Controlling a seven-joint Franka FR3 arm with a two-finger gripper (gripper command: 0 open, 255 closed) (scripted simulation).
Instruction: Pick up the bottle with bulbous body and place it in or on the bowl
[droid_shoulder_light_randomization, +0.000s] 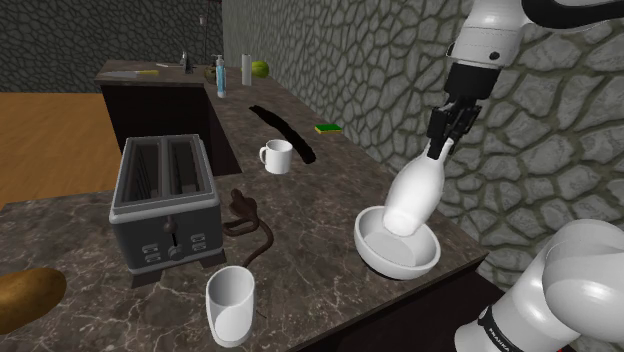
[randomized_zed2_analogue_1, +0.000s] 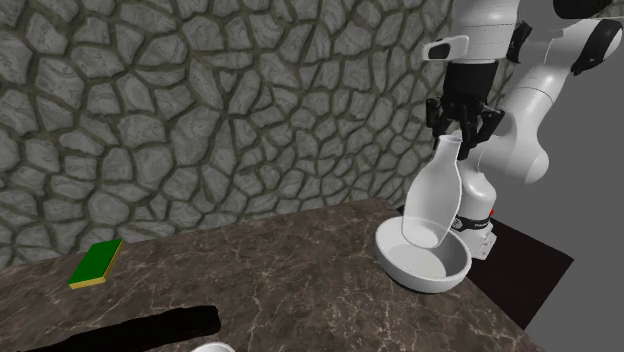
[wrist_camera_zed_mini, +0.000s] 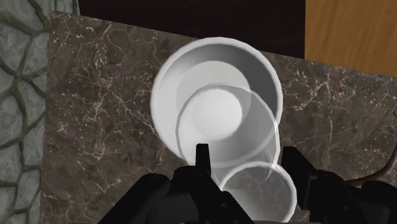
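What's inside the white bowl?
The white bottle, its round bottom dipped in, held at the neck by the gripper. The floor of the bowl beneath it is hidden.

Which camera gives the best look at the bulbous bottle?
The second exterior view: the translucent white bulbous bottle shows whole in side profile, neck at the black gripper, base in the white bowl. The shoulder view shows it tilted; the wrist view looks down its mouth.

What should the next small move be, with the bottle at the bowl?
Probably ease it down a touch before releasing. The fingers clasp the white bottle by its neck. Its leaning base is already inside the rim of the white bowl, but I cannot tell whether it rests on the bowl's floor.
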